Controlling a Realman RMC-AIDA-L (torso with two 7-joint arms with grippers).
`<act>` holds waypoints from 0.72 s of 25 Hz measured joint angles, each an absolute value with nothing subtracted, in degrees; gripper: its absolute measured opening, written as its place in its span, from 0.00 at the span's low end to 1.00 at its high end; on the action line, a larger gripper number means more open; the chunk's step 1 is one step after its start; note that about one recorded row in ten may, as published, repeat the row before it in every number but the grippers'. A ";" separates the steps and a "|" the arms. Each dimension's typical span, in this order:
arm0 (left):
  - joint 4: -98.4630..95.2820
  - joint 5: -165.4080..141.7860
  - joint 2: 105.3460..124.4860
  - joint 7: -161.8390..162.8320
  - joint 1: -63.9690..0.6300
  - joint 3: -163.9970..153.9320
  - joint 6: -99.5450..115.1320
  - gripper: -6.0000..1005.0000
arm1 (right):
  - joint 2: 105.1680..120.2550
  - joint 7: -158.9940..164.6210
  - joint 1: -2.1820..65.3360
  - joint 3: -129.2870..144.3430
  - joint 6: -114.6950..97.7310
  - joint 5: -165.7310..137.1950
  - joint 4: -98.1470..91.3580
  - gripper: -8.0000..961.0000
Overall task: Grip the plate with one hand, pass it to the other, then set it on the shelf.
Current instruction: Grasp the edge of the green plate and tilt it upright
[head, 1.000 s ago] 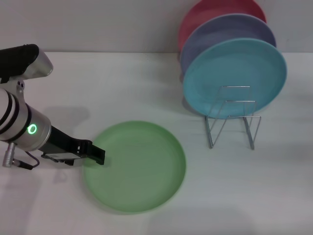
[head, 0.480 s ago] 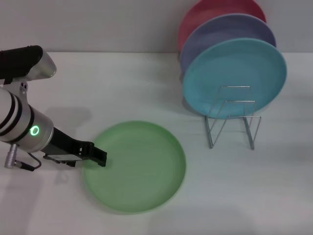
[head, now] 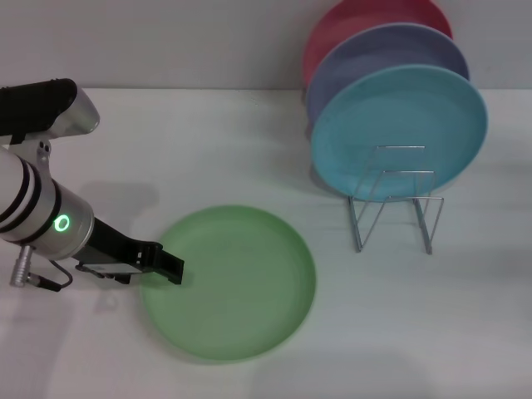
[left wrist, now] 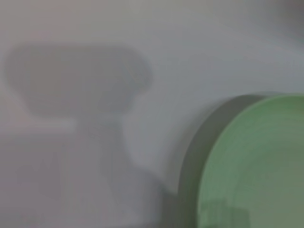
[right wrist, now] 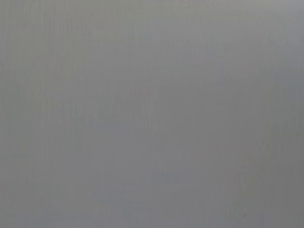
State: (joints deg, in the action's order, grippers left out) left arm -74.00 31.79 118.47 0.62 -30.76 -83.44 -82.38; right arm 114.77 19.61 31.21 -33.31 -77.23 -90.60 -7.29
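The light-green plate (head: pixel 231 283) lies flat on the white table in the head view. Its rim also shows in the left wrist view (left wrist: pixel 256 166). My left gripper (head: pixel 166 267), on the arm with the green ring light (head: pixel 61 223), is low over the table at the plate's left rim, its tip over the rim's edge. The silver wire shelf (head: pixel 395 199) stands to the right of the plate, its front slots bare. My right gripper is out of view; its wrist view shows only plain grey.
A turquoise plate (head: pixel 399 133), a lavender plate (head: pixel 382 58) and a red plate (head: pixel 366 21) stand upright in the shelf's rear slots at the back right. White table (head: pixel 208 150) lies between the green plate and the back wall.
My left arm has edged slightly to the right, bringing the gripper tip a little farther onto the plate's left rim. The plate has not moved.
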 joint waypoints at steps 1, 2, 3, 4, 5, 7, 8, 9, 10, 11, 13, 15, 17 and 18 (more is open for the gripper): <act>-74.00 31.75 118.47 0.62 -30.76 -83.55 -82.29 0.79 | 114.78 19.61 31.20 -33.31 -77.27 -90.60 -7.29 0.74; -74.00 31.75 118.47 0.62 -30.76 -83.55 -82.29 0.79 | 114.78 19.62 31.20 -33.31 -77.28 -90.60 -7.29 0.74; -74.00 31.75 118.47 0.62 -30.76 -83.55 -82.29 0.79 | 114.78 19.62 31.20 -33.31 -77.28 -90.60 -7.29 0.74; -74.00 31.69 118.47 0.62 -30.76 -83.92 -81.90 0.79 | 114.79 19.63 31.20 -33.31 -77.28 -90.60 -7.29 0.74; -73.99 31.69 118.47 0.62 -30.76 -83.99 -81.83 0.78 | 114.79 19.64 31.19 -33.31 -77.30 -90.60 -7.29 0.74; -73.48 31.74 118.47 0.62 -30.90 -84.07 -81.71 0.78 | 114.79 19.64 31.19 -33.31 -77.31 -90.60 -7.29 0.74; -73.25 31.75 118.47 0.62 -31.02 -84.09 -81.71 0.78 | 114.78 19.65 31.20 -33.31 -77.31 -90.60 -7.29 0.74; -72.85 31.78 118.47 0.59 -31.21 -84.12 -81.71 0.78 | 114.78 19.65 31.20 -33.31 -77.33 -90.60 -7.29 0.74; -72.42 31.83 118.47 0.55 -31.43 -84.16 -81.71 0.76 | 114.76 19.66 31.20 -33.31 -77.33 -90.60 -7.29 0.74; -72.12 31.84 118.47 0.48 -31.61 -84.20 -81.71 0.75 | 114.75 19.66 31.20 -33.31 -77.34 -90.60 -7.29 0.74; -71.80 31.86 118.47 0.42 -31.93 -84.41 -81.71 0.72 | 114.70 19.67 31.20 -33.31 -77.35 -90.60 -7.29 0.74; -71.79 31.82 118.47 0.46 -32.15 -84.66 -81.71 0.69 | 114.67 19.68 31.20 -33.31 -77.35 -90.61 -7.29 0.74; -71.82 31.75 118.47 0.50 -32.36 -84.76 -81.72 0.66 | 114.65 19.68 31.20 -33.31 -77.35 -90.61 -7.29 0.74; -71.82 31.73 118.47 0.49 -32.40 -84.77 -81.72 0.66 | 114.64 19.68 31.21 -33.31 -77.35 -90.61 -7.29 0.74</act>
